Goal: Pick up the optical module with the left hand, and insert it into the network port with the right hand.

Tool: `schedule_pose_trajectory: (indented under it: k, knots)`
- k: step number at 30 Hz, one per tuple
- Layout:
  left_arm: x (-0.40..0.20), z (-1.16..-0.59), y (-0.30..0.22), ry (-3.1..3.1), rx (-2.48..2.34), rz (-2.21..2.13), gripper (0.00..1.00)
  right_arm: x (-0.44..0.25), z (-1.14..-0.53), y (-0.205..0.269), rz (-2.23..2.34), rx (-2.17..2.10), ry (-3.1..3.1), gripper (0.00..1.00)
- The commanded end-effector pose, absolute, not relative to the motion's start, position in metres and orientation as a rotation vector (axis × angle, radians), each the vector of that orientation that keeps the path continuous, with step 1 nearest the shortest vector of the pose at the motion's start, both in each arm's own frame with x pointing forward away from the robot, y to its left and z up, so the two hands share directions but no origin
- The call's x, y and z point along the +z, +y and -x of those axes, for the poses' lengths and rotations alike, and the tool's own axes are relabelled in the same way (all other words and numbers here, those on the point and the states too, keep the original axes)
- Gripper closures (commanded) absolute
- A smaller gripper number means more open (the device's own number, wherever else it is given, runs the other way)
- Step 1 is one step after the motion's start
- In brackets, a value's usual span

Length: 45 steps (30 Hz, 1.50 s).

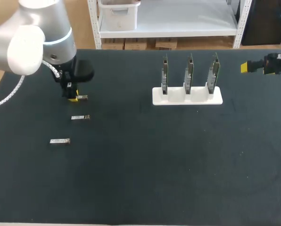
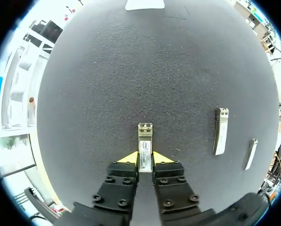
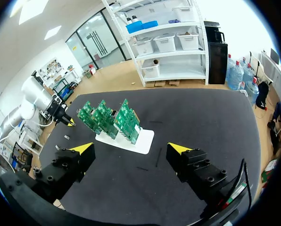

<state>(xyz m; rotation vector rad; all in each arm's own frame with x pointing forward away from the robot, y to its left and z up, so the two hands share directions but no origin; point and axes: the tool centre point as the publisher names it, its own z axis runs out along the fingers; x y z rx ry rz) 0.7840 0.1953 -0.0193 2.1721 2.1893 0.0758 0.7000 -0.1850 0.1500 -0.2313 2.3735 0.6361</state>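
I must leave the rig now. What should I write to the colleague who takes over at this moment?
Left gripper: shut on one module, low at the table; lifted or not, I cannot tell.
Right gripper: open, empty, near the far right edge.
Two spare modules lie near the held one. Three circuit boards stand upright in the white stand.
Done: grasp. Left: lift, pass to the right gripper, insert into a port.

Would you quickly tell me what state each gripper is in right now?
The left gripper is closed on the optical module.
The right gripper is open, holding nothing.
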Motion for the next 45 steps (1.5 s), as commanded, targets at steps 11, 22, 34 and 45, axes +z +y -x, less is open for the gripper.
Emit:
schedule_pose_trajectory:
  k: [11, 22, 34, 45]
  knots:
    - [0.115, -0.840, 0.158, 2.068, -0.478, -1.460, 1.00, 0.150, -0.700, -0.185, 0.231, 0.636, 2.374, 0.00]
    - [0.223, -0.837, 0.107, 1.693, -0.924, -1.099, 1.00, 0.150, -0.700, -0.185, 0.231, 0.636, 2.374, 0.00]
    - [0.246, -0.824, 0.053, 1.534, -1.076, -1.071, 1.00, 0.150, -0.700, -0.185, 0.231, 0.636, 2.374, 0.00]
    - [0.241, -0.825, 0.013, 1.525, -1.143, -1.088, 1.00, 0.150, -0.700, -0.185, 0.231, 0.636, 2.374, 0.00]
